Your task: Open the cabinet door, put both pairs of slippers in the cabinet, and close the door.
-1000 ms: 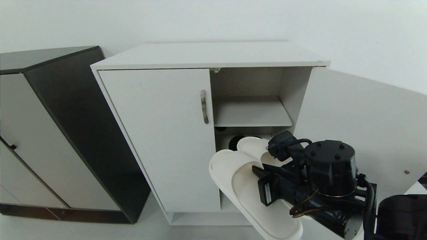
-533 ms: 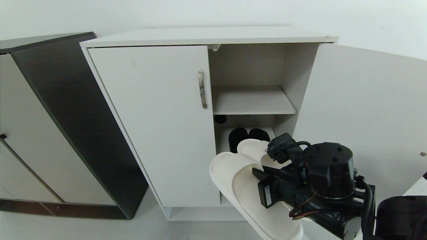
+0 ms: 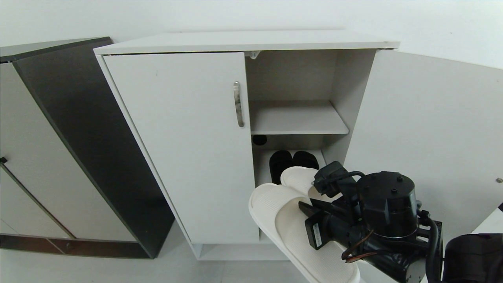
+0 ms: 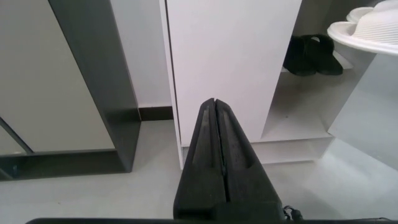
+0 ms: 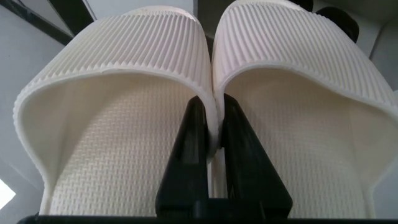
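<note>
The white cabinet (image 3: 177, 137) has its right door (image 3: 424, 129) swung open and its left door shut. A pair of black slippers (image 3: 292, 163) lies on the lower shelf, also seen as black slippers (image 4: 313, 55) in the left wrist view. My right gripper (image 5: 213, 124) is shut on the inner edges of the white slippers (image 5: 205, 93), holding the pair side by side. In the head view the white slippers (image 3: 287, 208) hang in front of the open compartment, toes toward it, just outside and below the black pair. My left gripper (image 4: 214, 102) is shut and empty, low before the closed left door.
A dark grey and white cabinet (image 3: 59, 149) stands to the left of the white one. The upper shelf (image 3: 296, 118) of the open compartment is bare. The closed left door carries a metal handle (image 3: 237, 104). Pale floor (image 4: 149, 180) lies in front.
The head camera shifted over the last second, so the cabinet sits higher in view and the black slippers show more. The right gripper with the white slippers has barely moved.
</note>
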